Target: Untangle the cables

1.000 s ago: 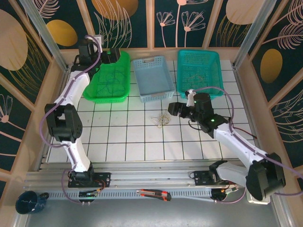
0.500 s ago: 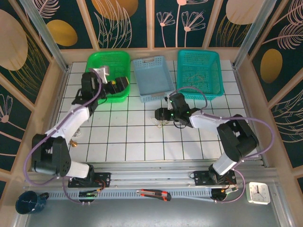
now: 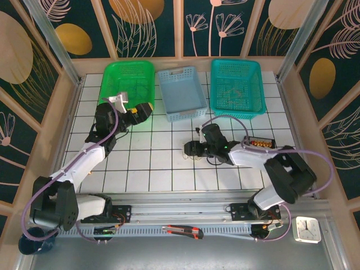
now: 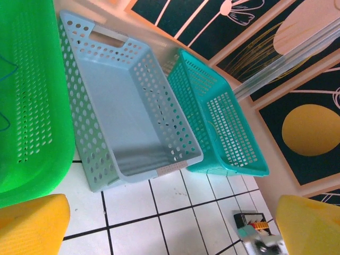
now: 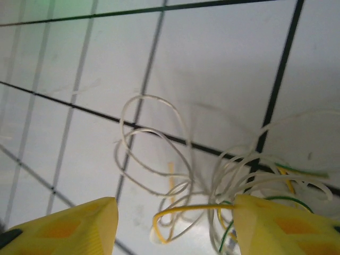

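**Untangling station: one moment, three views**

**Top external view.** A white-tiled counter [image 3: 157, 169] carries three baskets along its far edge: green basket [image 3: 129, 76], blue basket [image 3: 181, 93] and teal basket [image 3: 237, 87]. The left gripper [image 3: 142, 110] sits just in front of the green basket, near its right corner. The right gripper [image 3: 190, 149] sits low over the middle of the counter, in front of the blue basket. A small dark box [image 3: 259, 144] lies just behind that arm.

**Left wrist view.** The two yellow fingers [image 4: 32, 223] of the left gripper stand wide apart with nothing between them. Beyond them the green, blue and teal baskets stand side by side, and the small dark box lies on the tiles near the right finger.

**Right wrist view.** The cables [image 5: 212, 186] lie on the counter as a loose tangle of whitish loops with yellow and green strands, crossing a black grout line. The right gripper's yellow fingers [image 5: 69, 223] are parted and straddle the tangle without clamping it. Most strands bunch next to the right-hand finger, and one yellow strand runs up to its edge. Two whitish loops spread towards the left-hand finger, apart from it.
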Robot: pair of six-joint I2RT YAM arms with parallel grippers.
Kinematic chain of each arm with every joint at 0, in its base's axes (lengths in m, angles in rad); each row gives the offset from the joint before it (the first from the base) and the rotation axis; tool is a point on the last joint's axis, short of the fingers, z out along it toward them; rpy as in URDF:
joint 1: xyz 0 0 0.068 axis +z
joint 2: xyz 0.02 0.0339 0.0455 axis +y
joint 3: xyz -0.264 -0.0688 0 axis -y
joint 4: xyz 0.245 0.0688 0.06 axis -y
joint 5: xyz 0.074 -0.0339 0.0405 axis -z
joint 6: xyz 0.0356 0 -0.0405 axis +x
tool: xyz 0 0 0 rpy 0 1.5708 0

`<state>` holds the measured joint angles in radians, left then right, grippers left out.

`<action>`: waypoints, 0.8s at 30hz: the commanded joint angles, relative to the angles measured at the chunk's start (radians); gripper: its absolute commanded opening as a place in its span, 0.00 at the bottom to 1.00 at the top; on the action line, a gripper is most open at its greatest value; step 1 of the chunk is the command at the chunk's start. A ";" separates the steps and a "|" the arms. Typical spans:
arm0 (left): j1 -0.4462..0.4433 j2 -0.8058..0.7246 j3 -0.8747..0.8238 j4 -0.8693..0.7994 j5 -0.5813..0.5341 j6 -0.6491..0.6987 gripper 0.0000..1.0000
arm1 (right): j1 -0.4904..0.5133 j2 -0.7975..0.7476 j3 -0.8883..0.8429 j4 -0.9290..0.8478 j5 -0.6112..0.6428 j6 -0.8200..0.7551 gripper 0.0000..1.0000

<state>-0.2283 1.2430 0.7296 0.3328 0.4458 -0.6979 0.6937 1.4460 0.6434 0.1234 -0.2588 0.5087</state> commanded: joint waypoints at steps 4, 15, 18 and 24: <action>-0.001 0.016 -0.010 0.083 0.024 -0.035 0.99 | 0.006 -0.176 0.075 -0.128 0.119 -0.018 0.61; -0.012 -0.011 -0.091 0.103 0.017 -0.046 0.99 | 0.006 -0.093 0.193 -0.250 0.230 -0.136 0.49; -0.015 0.001 -0.108 0.114 0.028 -0.055 0.99 | 0.016 -0.077 0.175 -0.218 0.182 -0.133 0.47; -0.025 0.014 -0.140 0.127 0.016 -0.062 0.99 | 0.091 -0.004 0.211 -0.224 0.170 -0.175 0.42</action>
<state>-0.2478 1.2503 0.6086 0.4160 0.4492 -0.7441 0.7486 1.4071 0.8295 -0.0879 -0.0795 0.3710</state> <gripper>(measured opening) 0.988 0.420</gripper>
